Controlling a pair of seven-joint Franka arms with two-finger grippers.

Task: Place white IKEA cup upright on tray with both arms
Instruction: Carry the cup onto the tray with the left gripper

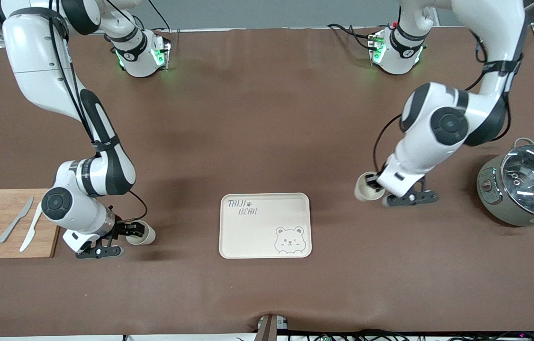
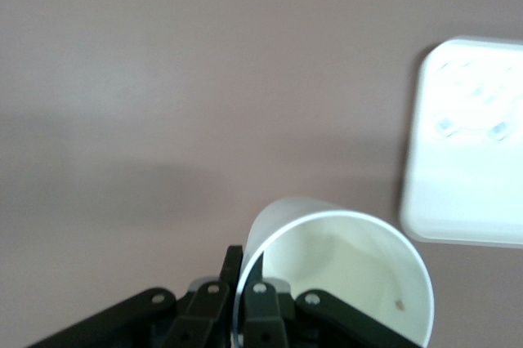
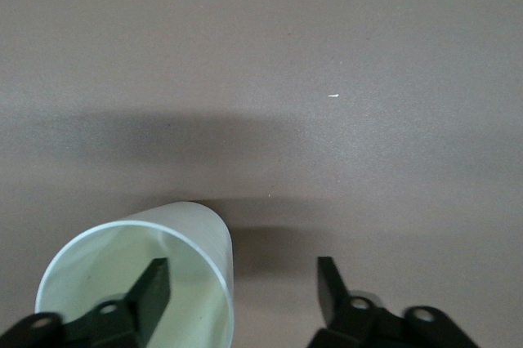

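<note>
The cream tray (image 1: 265, 225) with "TAIJI BEAR" lettering and a bear drawing lies flat mid-table; it also shows in the left wrist view (image 2: 466, 144). One white cup (image 1: 365, 190) is held upright in the air toward the left arm's end of the tray. My left gripper (image 1: 375, 182) is shut on its wall (image 2: 343, 274), one finger inside and one outside. A second white cup (image 1: 142, 235) stands upright toward the right arm's end of the tray. My right gripper (image 1: 130, 231) is open at it, one finger (image 3: 151, 287) inside the cup (image 3: 139, 283), the other wide apart outside.
A wooden cutting board (image 1: 11, 208) with two lemon slices and two knives lies at the right arm's end. A grey-green pot with a glass lid (image 1: 527, 184) stands at the left arm's end. Brown cloth covers the table.
</note>
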